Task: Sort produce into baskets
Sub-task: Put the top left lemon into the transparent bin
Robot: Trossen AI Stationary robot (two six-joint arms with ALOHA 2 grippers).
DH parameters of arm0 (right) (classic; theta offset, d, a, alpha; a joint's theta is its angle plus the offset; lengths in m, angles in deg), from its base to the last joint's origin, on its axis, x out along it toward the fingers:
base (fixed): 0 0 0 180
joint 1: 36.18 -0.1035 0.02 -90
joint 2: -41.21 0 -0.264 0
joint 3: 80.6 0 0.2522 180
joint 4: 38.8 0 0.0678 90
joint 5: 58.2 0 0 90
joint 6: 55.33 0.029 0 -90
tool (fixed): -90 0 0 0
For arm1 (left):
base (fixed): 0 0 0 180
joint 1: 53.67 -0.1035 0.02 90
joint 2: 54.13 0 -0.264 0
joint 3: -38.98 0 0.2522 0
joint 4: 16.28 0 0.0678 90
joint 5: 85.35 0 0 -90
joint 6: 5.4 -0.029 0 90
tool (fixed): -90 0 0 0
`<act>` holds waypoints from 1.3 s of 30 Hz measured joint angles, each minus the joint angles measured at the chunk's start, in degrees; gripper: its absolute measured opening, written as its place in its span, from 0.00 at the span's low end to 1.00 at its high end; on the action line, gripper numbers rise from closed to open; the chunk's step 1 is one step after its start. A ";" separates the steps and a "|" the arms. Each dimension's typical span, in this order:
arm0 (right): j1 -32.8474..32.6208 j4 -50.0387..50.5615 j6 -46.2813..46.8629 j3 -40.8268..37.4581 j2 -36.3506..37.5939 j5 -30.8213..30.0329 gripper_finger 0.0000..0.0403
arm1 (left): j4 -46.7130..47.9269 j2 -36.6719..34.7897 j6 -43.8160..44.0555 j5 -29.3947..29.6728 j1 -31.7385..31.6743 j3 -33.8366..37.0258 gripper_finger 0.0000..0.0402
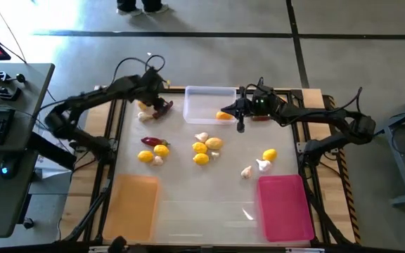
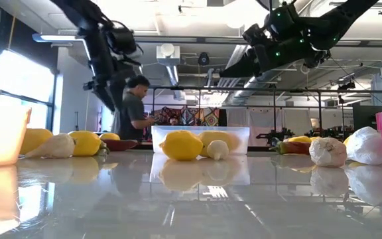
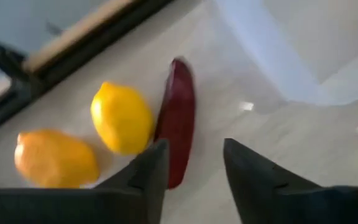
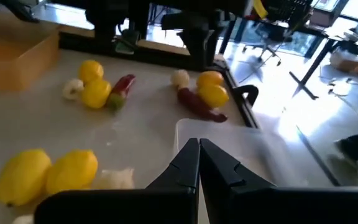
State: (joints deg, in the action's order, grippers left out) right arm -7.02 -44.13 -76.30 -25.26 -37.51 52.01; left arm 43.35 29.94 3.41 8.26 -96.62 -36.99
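My left gripper (image 3: 194,165) hangs open over the table's far left corner (image 1: 160,100), fingers pointing down. Just below it lie a dark red chili (image 3: 178,124), a yellow lemon (image 3: 122,117) and an orange fruit (image 3: 55,158), all resting on the table; the fingers touch none of them. My right gripper (image 4: 199,155) is shut and holds nothing, above the right end of the clear basket (image 1: 209,104) at the far middle. An orange fruit (image 1: 223,116) lies in that basket. The orange basket (image 1: 132,207) stands near left, the pink basket (image 1: 285,207) near right.
More produce is spread over the table's middle: lemons and garlic (image 1: 206,147), a chili with lemons (image 1: 153,146) to the left, and a lemon and garlic bulbs (image 1: 264,160) to the right. A person (image 2: 132,106) stands in the room beyond the table.
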 joint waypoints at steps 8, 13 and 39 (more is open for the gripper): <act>0.10 1.13 1.45 0.00 0.00 -0.04 0.00 | 7.48 10.00 -0.10 4.02 -2.09 -6.21 0.58; 0.10 0.87 3.45 0.00 0.00 -0.04 0.00 | 7.52 12.97 -1.91 4.61 -4.40 -6.30 0.61; -2.70 1.29 5.50 0.00 -0.02 -0.07 0.00 | 6.51 14.98 -6.48 -1.55 -11.07 -6.30 0.61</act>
State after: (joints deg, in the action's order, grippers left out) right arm -9.72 -42.83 -70.79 -25.26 -37.53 51.94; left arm 49.86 44.92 -3.08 6.71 -107.68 -43.29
